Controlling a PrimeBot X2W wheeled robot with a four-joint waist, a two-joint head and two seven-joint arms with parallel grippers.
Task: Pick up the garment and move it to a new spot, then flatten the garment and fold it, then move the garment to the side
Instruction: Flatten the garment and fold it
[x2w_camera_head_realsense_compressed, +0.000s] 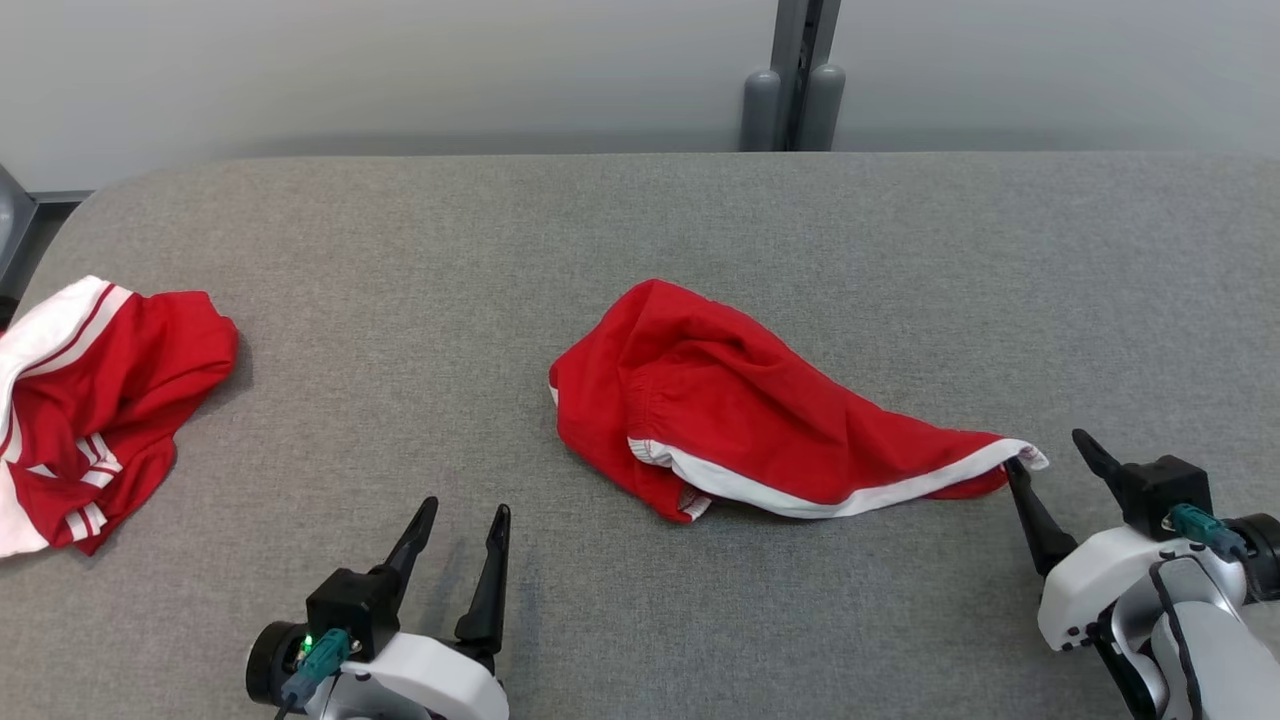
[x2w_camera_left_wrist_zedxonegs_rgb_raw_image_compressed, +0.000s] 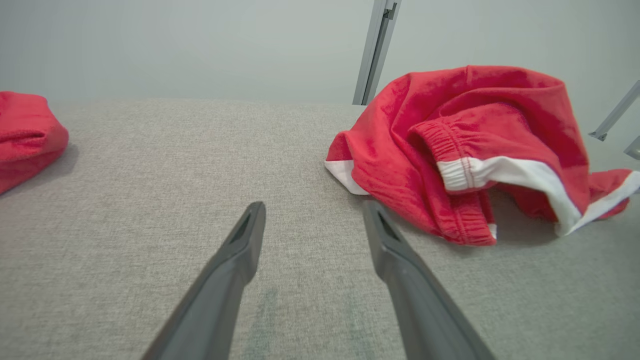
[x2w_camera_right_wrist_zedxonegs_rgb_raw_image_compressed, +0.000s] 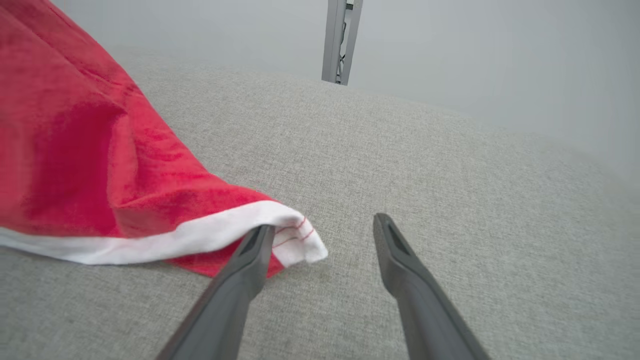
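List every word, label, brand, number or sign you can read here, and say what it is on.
None can be read: the red shorts, the left garment and the grey table show no print, tag or marking in any view.

Garment (x2w_camera_head_realsense_compressed: 740, 410): soft red cloth, matt, lightly napped; smooth white cloth trim; gathered elastic band.
Bench (x2w_camera_head_realsense_compressed: 640, 220) top: grey woven fabric, matt, coarse-grained.
Left gripper (x2w_camera_head_realsense_compressed: 467, 505) fingers (x2w_camera_head_realsense_compressed: 489, 580): dark, matt, smooth, plastic-looking; wrist housing (x2w_camera_head_realsense_compressed: 440, 678) glossy white.
Post (x2w_camera_head_realsense_compressed: 800, 70) at far edge: grey satin metal.
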